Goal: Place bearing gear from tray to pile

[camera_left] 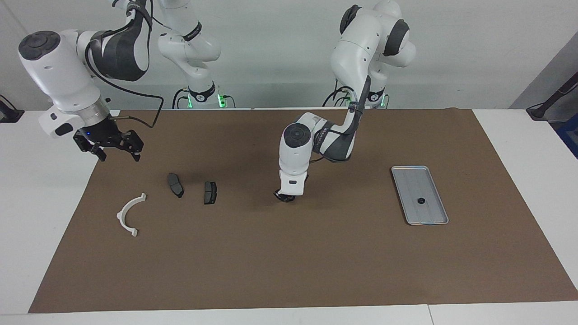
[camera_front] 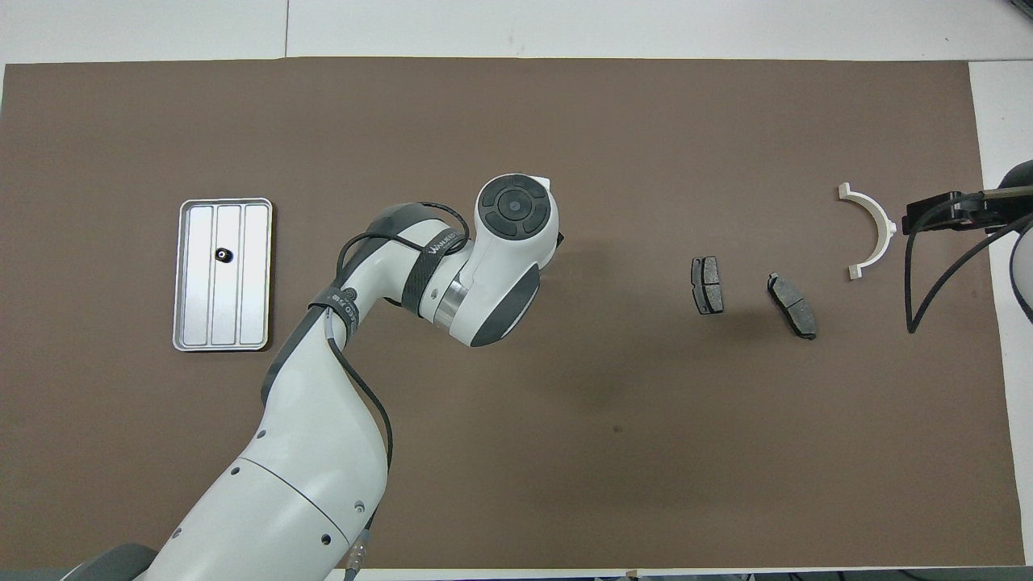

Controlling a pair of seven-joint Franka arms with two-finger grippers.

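The left tool hangs low over the brown mat near the middle of the surface; whether its fingers are open or closed, or hold anything, cannot be told. A small black gear lies in the metal tray toward the left arm's end. The right tool waits open and empty, raised over the mat's edge. Two dark plates and a white half-ring lie toward the right arm's end.
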